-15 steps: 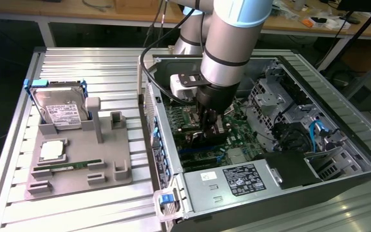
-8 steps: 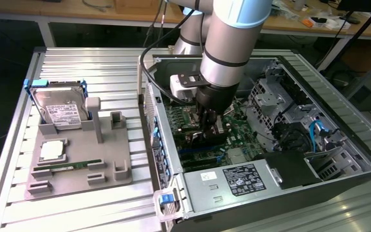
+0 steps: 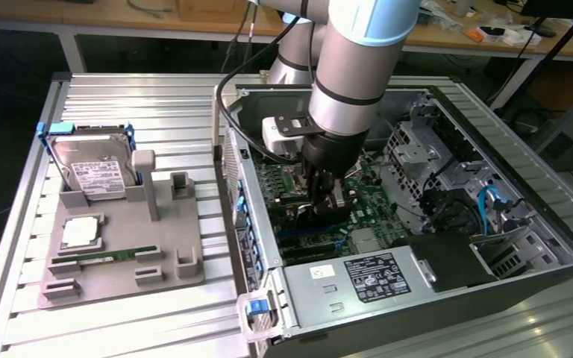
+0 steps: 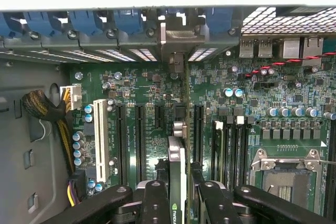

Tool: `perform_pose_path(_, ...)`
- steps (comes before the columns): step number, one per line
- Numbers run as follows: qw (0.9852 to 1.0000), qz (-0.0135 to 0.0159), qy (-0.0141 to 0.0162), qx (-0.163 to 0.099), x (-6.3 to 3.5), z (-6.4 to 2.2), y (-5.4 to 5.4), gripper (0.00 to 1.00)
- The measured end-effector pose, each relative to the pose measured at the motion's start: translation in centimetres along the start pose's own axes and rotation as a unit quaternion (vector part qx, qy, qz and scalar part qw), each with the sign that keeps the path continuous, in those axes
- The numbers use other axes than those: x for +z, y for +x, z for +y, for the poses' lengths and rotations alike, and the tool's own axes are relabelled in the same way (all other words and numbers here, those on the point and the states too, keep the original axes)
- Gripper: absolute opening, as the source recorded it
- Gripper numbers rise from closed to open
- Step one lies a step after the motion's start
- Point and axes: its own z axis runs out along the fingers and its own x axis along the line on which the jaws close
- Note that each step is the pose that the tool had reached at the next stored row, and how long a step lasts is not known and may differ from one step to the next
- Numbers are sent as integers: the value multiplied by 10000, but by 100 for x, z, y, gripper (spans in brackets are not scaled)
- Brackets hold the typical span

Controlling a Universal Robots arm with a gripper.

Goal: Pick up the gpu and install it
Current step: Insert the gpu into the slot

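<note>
1. gpu point(image 4: 177, 156): stands on edge inside the case point(image 3: 525, 171), over the motherboard point(image 4: 136, 87), between the long dark slots. Its metal bracket point(image 4: 177, 38) sits at the case's rear wall, among the blue latches point(image 4: 121, 22). Cannot tell whether its lower edge is in a slot.
2. gripper point(image 4: 181, 192): black fingers point(image 4: 155, 200) press on either face of the gpu, clamped on it. In the exterior view the gripper point(image 3: 327, 198) points down into the middle of the case.
3. Inside the case: white slot point(image 4: 100, 140) to one side of the gpu, bare CPU socket point(image 4: 286, 174) to the other, and the power supply point(image 3: 366, 280) at the case's near end.
4. Outside the case, on the exterior view's left: grey fixture point(image 3: 117, 280) holding a hard drive point(image 3: 92, 168) and a green memory stick point(image 3: 102, 259).
</note>
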Motion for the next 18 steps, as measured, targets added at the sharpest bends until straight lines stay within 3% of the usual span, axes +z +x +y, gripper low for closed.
perform_pose_path(7, 10000, 2, 1, 1, -7, -1, 0, 27)
perform_pose_path(11, 10000, 25, 0, 6, -19, 0, -2, 27)
perform_pose_path(18, 10000, 33, 0, 10, -29, 2, -4, 27)
